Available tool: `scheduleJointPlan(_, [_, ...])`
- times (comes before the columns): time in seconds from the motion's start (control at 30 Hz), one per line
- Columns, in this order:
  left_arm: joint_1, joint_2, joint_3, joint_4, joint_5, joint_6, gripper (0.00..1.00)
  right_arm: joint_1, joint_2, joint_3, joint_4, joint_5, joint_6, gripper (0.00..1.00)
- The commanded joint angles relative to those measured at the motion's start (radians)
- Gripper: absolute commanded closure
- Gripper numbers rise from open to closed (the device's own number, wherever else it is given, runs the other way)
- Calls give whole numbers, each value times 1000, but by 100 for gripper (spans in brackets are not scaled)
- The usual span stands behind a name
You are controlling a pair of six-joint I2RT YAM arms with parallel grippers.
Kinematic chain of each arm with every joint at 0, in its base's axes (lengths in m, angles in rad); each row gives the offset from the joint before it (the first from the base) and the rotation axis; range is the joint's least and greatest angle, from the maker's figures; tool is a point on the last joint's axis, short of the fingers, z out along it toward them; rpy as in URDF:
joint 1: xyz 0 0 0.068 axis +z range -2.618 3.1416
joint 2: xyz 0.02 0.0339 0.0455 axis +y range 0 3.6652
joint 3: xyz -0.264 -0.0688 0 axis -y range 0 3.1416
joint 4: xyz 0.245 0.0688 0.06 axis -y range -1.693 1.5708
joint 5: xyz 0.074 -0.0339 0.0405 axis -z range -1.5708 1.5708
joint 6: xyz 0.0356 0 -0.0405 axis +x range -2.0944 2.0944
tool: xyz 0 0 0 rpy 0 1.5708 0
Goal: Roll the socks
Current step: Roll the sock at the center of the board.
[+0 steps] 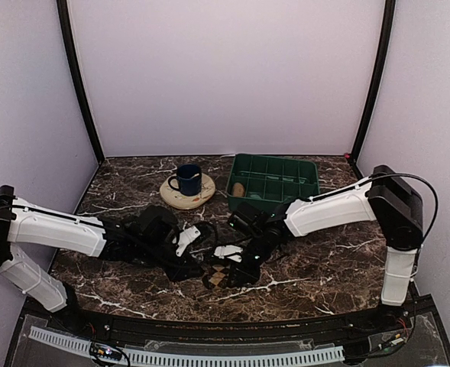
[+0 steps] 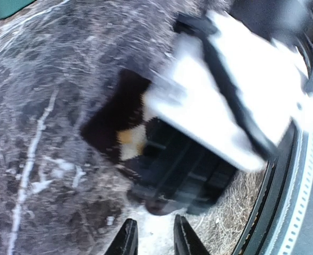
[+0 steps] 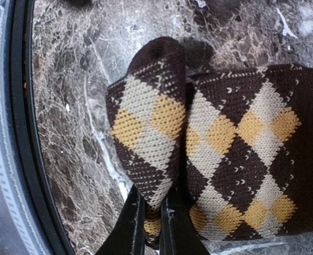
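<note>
The argyle sock [image 3: 225,143] is matt knitted cloth with visible stitches. The bench [image 1: 324,267] looks like polished, veined dark marble. The green crate [image 1: 274,157] looks like smooth plastic, and the mug [image 1: 188,180] is glossy.

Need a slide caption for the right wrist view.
Right gripper pinches a fold of the brown argyle sock on the dark marble table.

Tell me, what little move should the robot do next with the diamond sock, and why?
Probably the right gripper should roll the pinched edge of the sock over onto its flat part. It grips that folded edge, the rest lies flat, and the left gripper is open and empty.
</note>
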State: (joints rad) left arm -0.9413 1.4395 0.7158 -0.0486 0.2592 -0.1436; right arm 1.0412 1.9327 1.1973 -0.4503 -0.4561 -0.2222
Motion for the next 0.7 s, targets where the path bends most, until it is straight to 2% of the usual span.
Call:
scheduleJointPlan(0.0, [-69, -53, -80, 143, -124, 1, 73, -25, 65, 41, -125, -80, -7, 94])
scheduleJointPlan(0.27, [-129, -145, -168, 220, -181, 39, 70, -67, 117, 93, -191, -192, -19, 94])
scheduleJointPlan(0.67, [-238, -37, -79, 169, -262, 162, 69, -72, 190, 190, -269, -278, -16, 94])
